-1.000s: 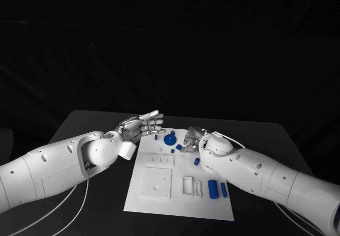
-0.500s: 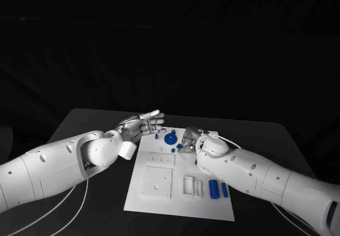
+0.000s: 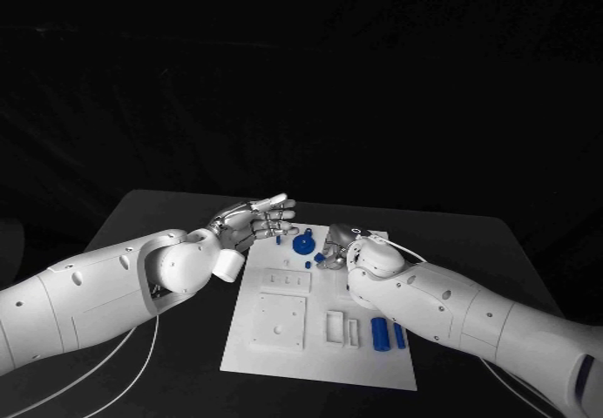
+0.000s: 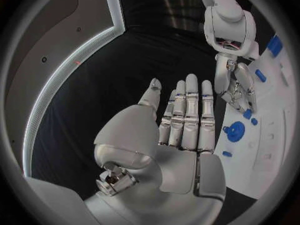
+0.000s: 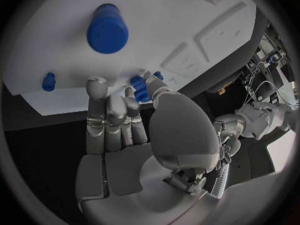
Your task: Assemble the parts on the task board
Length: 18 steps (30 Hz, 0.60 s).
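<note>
The right hand reached for a small blue part at its fingers, just above the white task board on the black bench. The left hand hovered beside the board, fingers straight and pressed together, holding nothing. Two blue cylinders lay near the front; a blue round part stood farther back; the right arm hid part of the board.

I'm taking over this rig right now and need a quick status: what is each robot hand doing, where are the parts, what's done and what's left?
Left robot hand: open, empty, beside the task board.
Right robot hand: reaching for a small blue part over the board's far end.
Round blue part and a small blue peg stand at the far end; two blue cylinders lie at the near right.
Left: place the small blue part, then the cylinders.
</note>
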Tool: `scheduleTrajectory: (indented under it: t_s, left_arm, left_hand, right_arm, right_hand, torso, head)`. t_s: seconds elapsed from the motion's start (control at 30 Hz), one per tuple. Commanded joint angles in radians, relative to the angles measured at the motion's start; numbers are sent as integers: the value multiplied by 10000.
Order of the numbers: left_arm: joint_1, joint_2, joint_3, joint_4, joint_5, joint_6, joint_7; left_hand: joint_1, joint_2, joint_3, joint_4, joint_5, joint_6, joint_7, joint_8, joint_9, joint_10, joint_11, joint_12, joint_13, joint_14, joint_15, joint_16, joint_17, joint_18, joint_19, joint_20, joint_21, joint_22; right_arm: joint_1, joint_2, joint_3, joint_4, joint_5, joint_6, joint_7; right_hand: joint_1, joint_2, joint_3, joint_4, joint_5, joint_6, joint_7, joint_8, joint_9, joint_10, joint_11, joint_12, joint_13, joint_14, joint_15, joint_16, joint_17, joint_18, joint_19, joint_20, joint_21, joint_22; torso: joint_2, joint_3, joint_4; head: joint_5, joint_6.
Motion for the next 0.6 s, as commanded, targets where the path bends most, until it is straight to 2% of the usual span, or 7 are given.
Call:
scheduleTrajectory:
  t_s: [0.03, 0.27, 0.6]
  left_arm:
    - [26, 7, 6, 40, -102, -7, -3]
    - [39, 16, 5, 66, -149, 5, -62]
    - [45, 44, 4, 129, -188, 56, -139]
  left_hand:
    - [29, -46, -54, 23, 24, 32, 10, 14, -9, -36, 44, -38, 0, 3, 78, -34, -12, -150, 58, -21, -33, -14]
    - [21, -72, -60, 36, 24, -1, 19, 12, -16, -60, 54, -40, -1, 1, 87, -71, -21, -150, 64, -14, -71, -24]
    - [29, -93, -52, 51, 25, -55, 35, 13, -25, -102, 69, -39, 0, -1, 98, -114, -30, -150, 76, -6, -116, -33]
  right_arm:
    - [3, 37, -14, -35, -190, -32, -38]
    - [4, 106, -52, -99, -197, -17, -7]
    - [2, 235, -219, -300, -228, 17, 52]
  right_hand:
    - [-112, 22, 71, -29, -21, 15, -21, -51, 4, -20, 33, -50, -20, 26, 1, -32, -6, -62, 440, -15, -6, 189]
    - [-119, 47, 178, -87, -62, 32, -23, -52, 4, -9, 28, -39, -14, 34, -3, -21, 2, -66, 442, -18, 4, 184]
    - [-183, 72, 412, -177, -73, 87, -37, -51, 4, -1, 20, -30, -12, 40, -7, -25, 1, -75, 445, -23, 42, 181]
  torso:
    - [11, -2, -9]
    - [14, -8, 0]
    - [16, -18, -16]
  head:
    - [9, -4]
    - [21, -18]
    - [26, -37]
